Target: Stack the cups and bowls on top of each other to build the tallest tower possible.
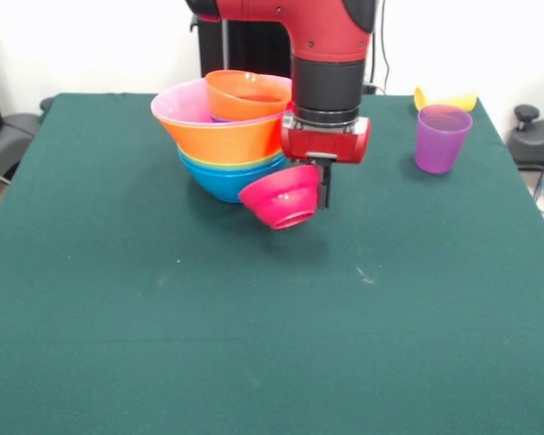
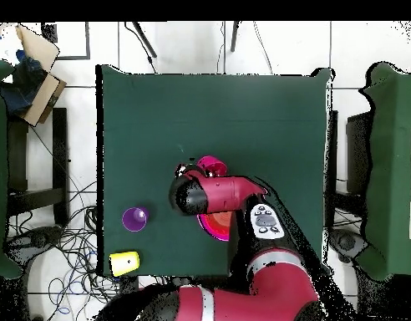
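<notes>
- The red and black robot arm point(image 1: 326, 54) comes down over the middle of the dark green cloth-covered table point(image 1: 254, 344), just right of the stack in the front view.
- Its gripper point(image 1: 319, 186) has its dark fingers point(image 1: 325, 186) closed on the rim of a small glossy crimson plastic bowl point(image 1: 283, 198).
- The crimson bowl hangs tilted, mouth turned up toward the gripper, clear of the tabletop; a shadow lies on the cloth beneath it.
- This bowl sits just beside the lower right of the tower point(image 1: 222, 136); contact between the two cannot be judged.
- The tower is a nested stack: a light blue plastic bowl point(image 1: 219, 184) at the base, a thin green rim above it, then a wide orange bowl point(image 1: 222, 140), a pink bowl point(image 1: 183, 101) inside that, and a smaller orange-red bowl point(image 1: 247, 93) topmost.
- The stack leans slightly; the upper bowls are not level.
- A translucent purple plastic tumbler point(image 1: 441, 138) stands upright, far right on the table, well apart from the tower.
- An opaque yellow plastic tumbler point(image 1: 446, 99) lies on its side just behind the purple one, near the far edge.
- From overhead, the arm covers most of the stack; the crimson bowl point(image 2: 210, 165) shows beyond the wrist, with the purple tumbler point(image 2: 134, 219) and yellow tumbler point(image 2: 124, 263) to the left.
</notes>
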Motion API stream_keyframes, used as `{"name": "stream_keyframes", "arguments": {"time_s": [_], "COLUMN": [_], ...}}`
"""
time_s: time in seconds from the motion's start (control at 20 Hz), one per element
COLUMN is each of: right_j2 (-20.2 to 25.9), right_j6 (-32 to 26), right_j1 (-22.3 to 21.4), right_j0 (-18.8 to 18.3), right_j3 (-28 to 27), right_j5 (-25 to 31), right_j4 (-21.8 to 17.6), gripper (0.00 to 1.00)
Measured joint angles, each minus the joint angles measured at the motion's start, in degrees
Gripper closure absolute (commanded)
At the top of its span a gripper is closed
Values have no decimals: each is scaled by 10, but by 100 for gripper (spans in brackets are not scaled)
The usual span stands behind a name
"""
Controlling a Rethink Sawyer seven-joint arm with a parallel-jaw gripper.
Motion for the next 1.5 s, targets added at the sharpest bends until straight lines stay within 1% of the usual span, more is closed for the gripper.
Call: {"name": "stream_keyframes", "arguments": {"time_s": [0.1,0.35,0.45,0.55,0.8,0.85,1.0,1.05,1.25,1.3,1.5], "right_j2": [-1,-1,-2,-3,-4,-4,-4,-4,-3,-3,-3], "right_j6": [0,0,0,0,0,0,0,0,0,0,0], "right_j1": [-5,-20,-23,-22,-23,-28,-37,-54,-95,-116,-165], "right_j0": [10,50,75,89,112,117,119,117,106,99,74], "right_j3": [0,-2,-16,-29,-63,-71,-73,-70,-58,-52,-38], "right_j5": [5,43,78,102,153,170,186,204,237,253,293], "right_j4": [6,33,48,59,80,88,95,103,114,117,124], "gripper": [100,100,100,100,100,100,100,100,100,100,100]}}
